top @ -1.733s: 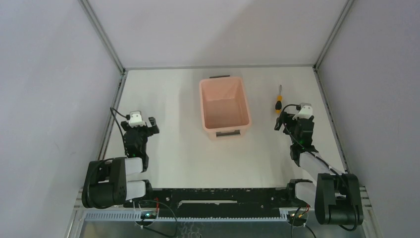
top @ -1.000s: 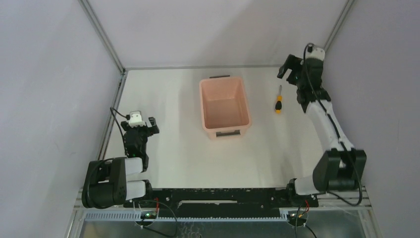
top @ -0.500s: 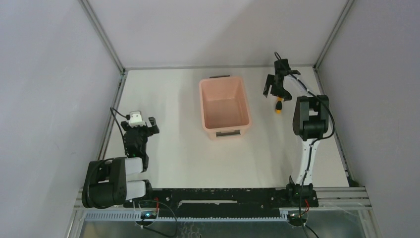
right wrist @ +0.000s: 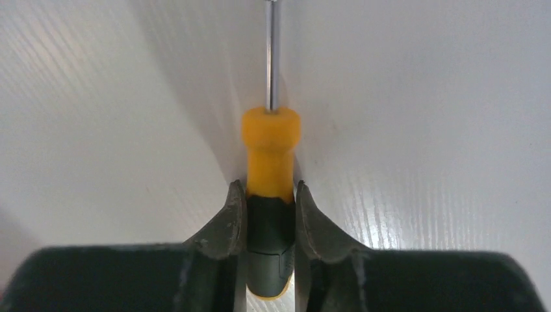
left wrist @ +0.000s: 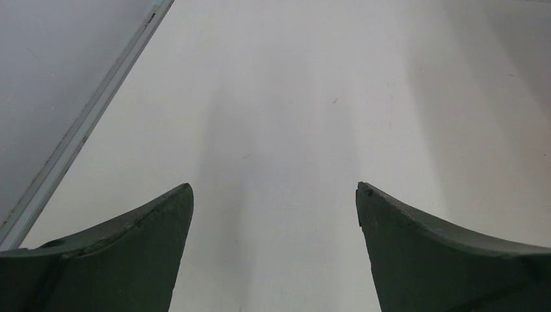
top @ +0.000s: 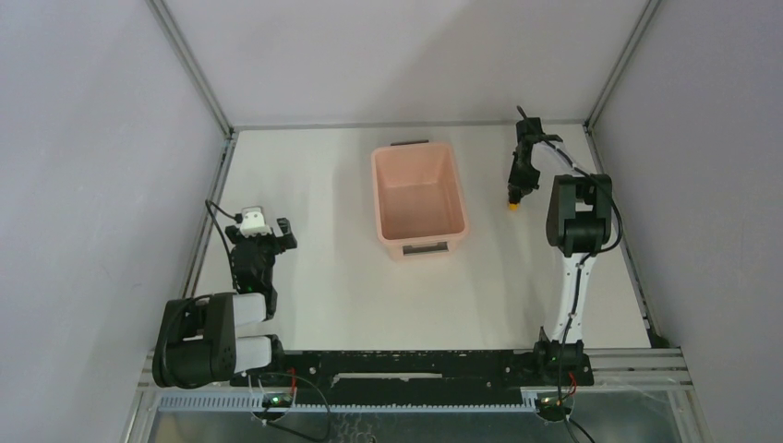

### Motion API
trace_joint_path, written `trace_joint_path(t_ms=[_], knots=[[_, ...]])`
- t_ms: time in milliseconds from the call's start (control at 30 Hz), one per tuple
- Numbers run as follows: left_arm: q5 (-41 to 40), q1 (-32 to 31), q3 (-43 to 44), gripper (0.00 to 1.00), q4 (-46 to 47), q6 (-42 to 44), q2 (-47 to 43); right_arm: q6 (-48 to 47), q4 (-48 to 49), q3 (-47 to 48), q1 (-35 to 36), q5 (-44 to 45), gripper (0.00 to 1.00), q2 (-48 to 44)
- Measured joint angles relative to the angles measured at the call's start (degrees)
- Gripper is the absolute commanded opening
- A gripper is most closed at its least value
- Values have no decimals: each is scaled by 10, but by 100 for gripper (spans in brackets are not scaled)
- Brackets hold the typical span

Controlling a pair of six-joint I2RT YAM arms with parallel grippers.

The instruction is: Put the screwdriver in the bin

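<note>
The screwdriver (right wrist: 271,156) has a black-and-yellow handle and a thin metal shaft pointing away from the wrist camera. It lies on the white table right of the bin, only its yellow butt end (top: 512,206) showing from above. My right gripper (right wrist: 271,195) is shut on the black part of the handle, a finger pressed to each side; from above, the right gripper (top: 519,183) reaches down over it. The salmon-pink bin (top: 418,199) stands mid-table and holds nothing. My left gripper (left wrist: 274,195) is open over bare table at the near left (top: 259,231).
Grey walls and metal frame rails (top: 189,57) close in the white table on three sides. The right arm's elbow (top: 577,214) stands folded just right of the screwdriver. A rail edge (left wrist: 84,123) runs along the left of the left wrist view.
The right arm swung out to the far right, came down over the screwdriver with its jaws wide, and has now shut on the handle. The left arm and the bin have not moved.
</note>
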Motion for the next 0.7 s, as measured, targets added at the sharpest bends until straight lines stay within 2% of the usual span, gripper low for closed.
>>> trace_joint_path(t_ms=[33, 267, 467, 567, 700], knots=[[0, 0, 0, 100, 0, 0, 0, 0, -1, 0, -2, 0, 0, 0], [0, 0, 0, 100, 0, 0, 0, -8, -39, 5, -16, 3, 0, -18], [0, 0, 0, 100, 0, 0, 0, -12, -113, 39, -5, 33, 1, -113], [0, 0, 0, 100, 0, 0, 0, -16, -137, 68, 26, 64, 3, -172], [0, 0, 0, 100, 0, 0, 0, -19, -148, 88, 120, 92, 4, -239]])
